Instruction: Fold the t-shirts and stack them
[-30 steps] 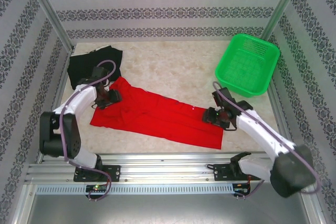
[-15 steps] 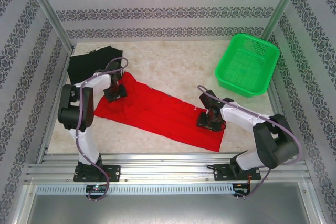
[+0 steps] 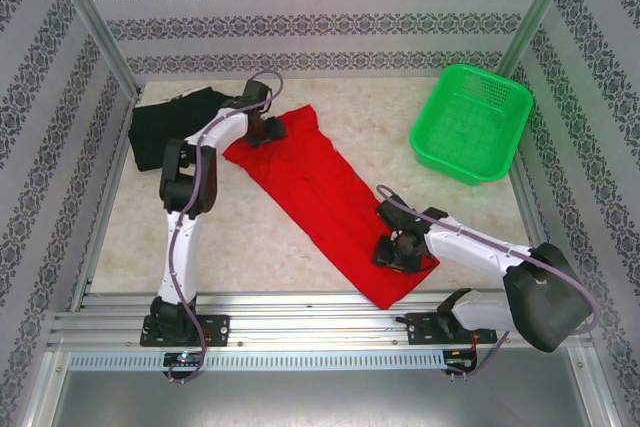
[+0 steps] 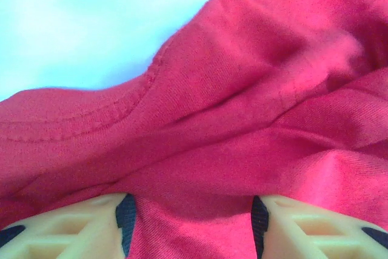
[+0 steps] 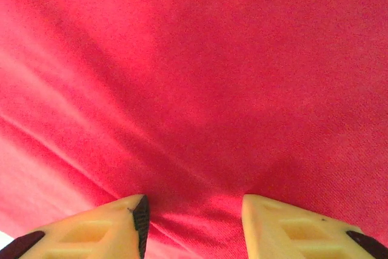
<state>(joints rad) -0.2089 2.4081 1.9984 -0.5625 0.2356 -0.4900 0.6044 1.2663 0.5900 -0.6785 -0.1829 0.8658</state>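
Notes the red t-shirt [image 3: 320, 187] swung round since the earlier frame, from a near-level band to a steep diagonal. Places its long axis from upper centre-left to lower centre-right of the top view, flat on the worktop [image 3: 380, 112]. Finds the left pincer [image 3: 268, 129] carried to the upper end, part-way open with red cloth between its fingers. Finds the right pincer [image 3: 392, 252] at the lower end, fingers part-way apart on flat red cloth, grip impossible to tell. Logs the black t-shirt [image 3: 160, 122] at upper left beside the left arm, and the green basket [image 3: 432, 105] at upper right, well apart from the red cloth.
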